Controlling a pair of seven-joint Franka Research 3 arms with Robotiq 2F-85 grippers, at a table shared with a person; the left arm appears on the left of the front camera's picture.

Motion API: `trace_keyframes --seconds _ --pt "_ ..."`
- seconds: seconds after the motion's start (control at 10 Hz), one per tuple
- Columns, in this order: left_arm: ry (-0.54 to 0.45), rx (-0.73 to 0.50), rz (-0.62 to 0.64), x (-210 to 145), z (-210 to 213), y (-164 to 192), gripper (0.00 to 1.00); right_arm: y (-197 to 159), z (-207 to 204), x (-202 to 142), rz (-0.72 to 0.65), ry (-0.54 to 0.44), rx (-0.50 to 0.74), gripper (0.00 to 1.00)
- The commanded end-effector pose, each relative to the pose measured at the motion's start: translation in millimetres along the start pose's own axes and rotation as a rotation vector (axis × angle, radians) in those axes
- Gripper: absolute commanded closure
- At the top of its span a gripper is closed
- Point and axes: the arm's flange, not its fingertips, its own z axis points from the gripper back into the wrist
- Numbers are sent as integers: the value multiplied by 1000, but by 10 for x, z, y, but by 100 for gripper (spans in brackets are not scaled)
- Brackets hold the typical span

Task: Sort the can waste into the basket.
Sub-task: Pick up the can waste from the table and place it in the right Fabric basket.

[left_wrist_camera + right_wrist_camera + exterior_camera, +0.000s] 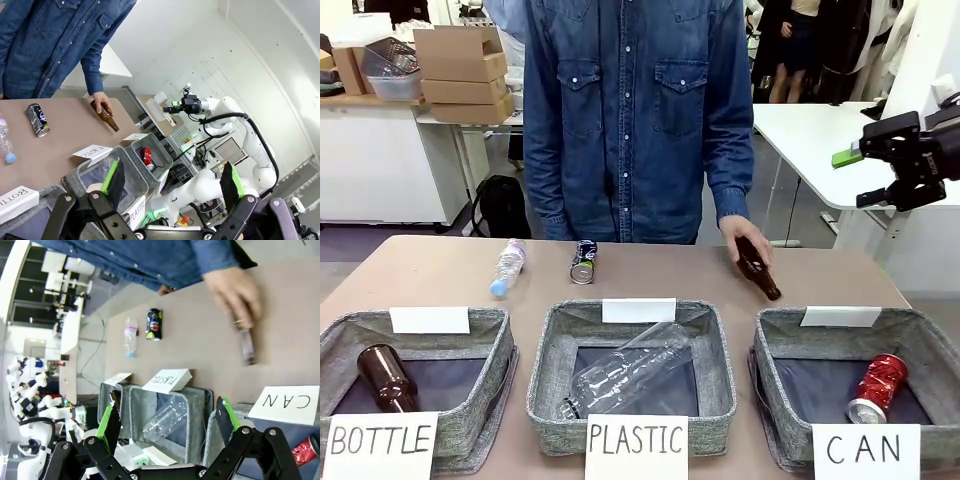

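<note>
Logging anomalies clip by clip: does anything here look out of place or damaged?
The red can in the CAN basket looks crumpled. The black-blue can lies on its side on the table, in no basket. Nothing looks spilled.

red can (877, 387) in grey basket (923, 345), black-blue can (583, 261), brown bottle (757, 268).

1. three baskets stand in a row at the near edge of the table (420, 275): bottle basket (460, 440) left, plastic basket (548, 362) middle, can basket (772, 332) right.
2. a glass bottle (386, 377) lies in the bottle basket, a large plastic bottle (625, 372) in the plastic basket, a crushed can (878, 388) in the can basket, towards its right.
3. behind the baskets a small plastic bottle (508, 267) lies on the table, with a second can (583, 262) near it on its right.
4. far right, behind the can basket, a person's hand (742, 232) touches another glass bottle (760, 272).
</note>
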Motion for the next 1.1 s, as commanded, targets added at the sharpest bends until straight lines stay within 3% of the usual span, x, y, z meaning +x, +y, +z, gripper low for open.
trace_keyframes --seconds 0.0,0.1,0.4,0.7,0.9,1.0 --pt "-10 -18 -20 21 -12 -6 0 -22 25 45 23 8 0 0" --pt "0 0 0 0 0 0 0 -22 25 45 23 8 0 0" --pt "199 76 4 185 -428 -95 0 -22 25 45 23 8 0 0" --pt "421 131 118 441 -1222 287 0 -22 25 45 23 8 0 0" --pt "434 247 117 546 -1471 462 0 -22 25 45 23 8 0 0" --pt "388 286 134 675 -1238 430 0 -22 25 45 23 8 0 0"
